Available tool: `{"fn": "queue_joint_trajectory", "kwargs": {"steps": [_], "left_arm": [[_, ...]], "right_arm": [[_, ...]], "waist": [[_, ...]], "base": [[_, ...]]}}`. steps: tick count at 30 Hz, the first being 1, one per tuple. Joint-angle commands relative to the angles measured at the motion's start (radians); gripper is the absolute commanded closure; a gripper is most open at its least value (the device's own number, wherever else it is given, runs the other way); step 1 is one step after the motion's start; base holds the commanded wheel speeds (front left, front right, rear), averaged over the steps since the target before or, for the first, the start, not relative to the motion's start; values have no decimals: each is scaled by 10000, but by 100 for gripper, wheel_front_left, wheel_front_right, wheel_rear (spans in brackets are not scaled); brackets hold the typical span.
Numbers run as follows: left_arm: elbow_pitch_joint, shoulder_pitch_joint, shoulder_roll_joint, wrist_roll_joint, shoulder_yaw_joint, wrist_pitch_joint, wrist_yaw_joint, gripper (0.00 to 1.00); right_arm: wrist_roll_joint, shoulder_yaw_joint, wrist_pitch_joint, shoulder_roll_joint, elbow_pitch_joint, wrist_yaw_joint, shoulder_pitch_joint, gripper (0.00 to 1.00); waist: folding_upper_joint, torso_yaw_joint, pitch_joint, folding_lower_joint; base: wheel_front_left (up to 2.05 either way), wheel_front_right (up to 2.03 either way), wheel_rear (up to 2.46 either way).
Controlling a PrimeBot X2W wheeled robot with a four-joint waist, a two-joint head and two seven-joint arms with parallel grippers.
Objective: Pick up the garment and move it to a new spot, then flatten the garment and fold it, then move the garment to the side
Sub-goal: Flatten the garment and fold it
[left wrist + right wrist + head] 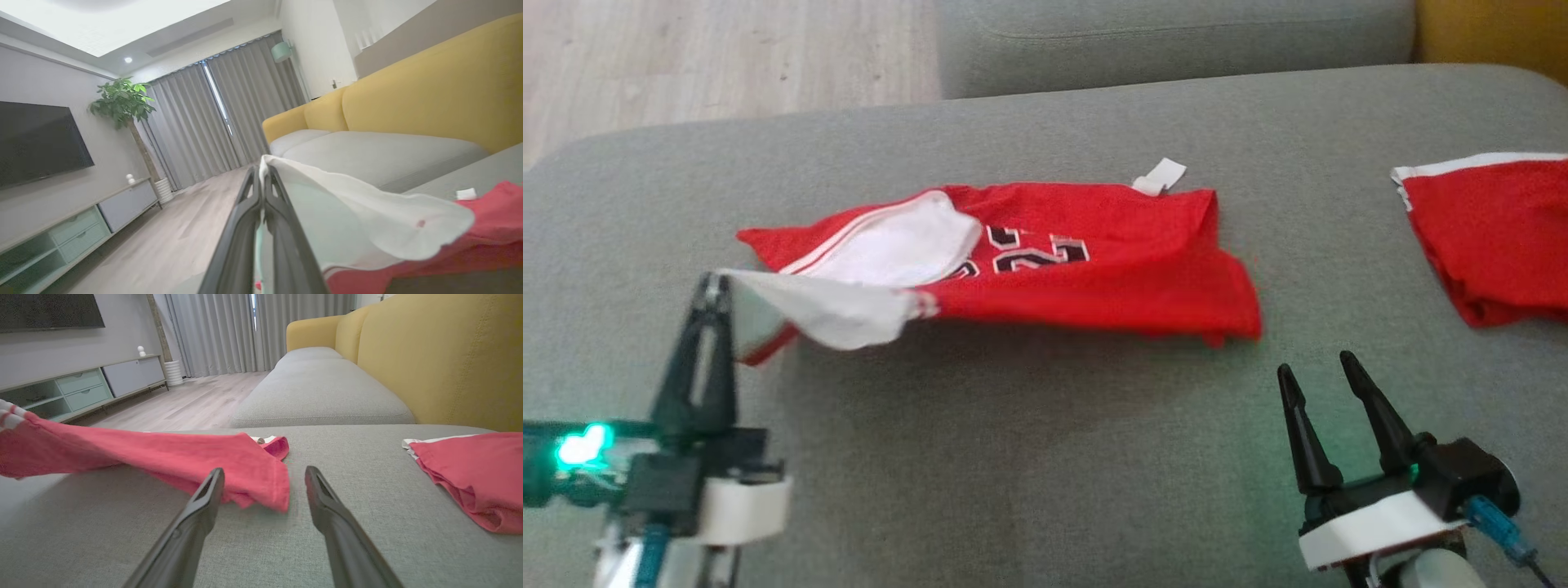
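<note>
A red jersey with black-and-white numbers and a white lining, the garment, lies across the grey sofa cushion. My left gripper is shut on its white-lined left edge and holds that edge lifted off the cushion. The left wrist view has the two fingers pressed together on the white cloth, with red fabric trailing to the right. My right gripper stands open just in front of the garment's right corner. In the right wrist view that corner lies between and just beyond its spread fingers.
A second red garment with white trim lies at the cushion's right edge. Behind are another grey seat and the yellow sofa back. Wooden floor lies beyond the cushion's far left; a TV unit and a plant stand across the room.
</note>
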Motion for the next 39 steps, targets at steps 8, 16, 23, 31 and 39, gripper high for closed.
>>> {"fn": "queue_joint_trajectory", "kwargs": {"steps": [8,16,23,31,39], "left_arm": [[-379,-529,917,-352,1255,-49,69,100],[-115,-982,889,-408,1147,-49,-53,100],[-18,-1239,806,-377,941,-49,-145,100],[21,-1531,769,-298,744,-49,-211,100],[60,-1675,834,-291,695,-49,-234,100]], "right_arm": [[173,659,-65,-754,370,35,-548,0],[715,2348,-65,-1378,1661,35,-816,0],[1041,3278,-65,-1430,2538,35,-1296,0],[1474,4207,-65,-1330,3664,35,-2103,0],[1953,4892,-65,-1209,4158,35,-2480,100]], "waist": [[-1,314,138,1],[-1,607,326,1],[-1,747,452,1],[-1,831,592,1],[-1,776,513,1]], "base": [[0,0,0],[0,0,0],[0,0,0],[0,0,0],[0,0,0]]}}
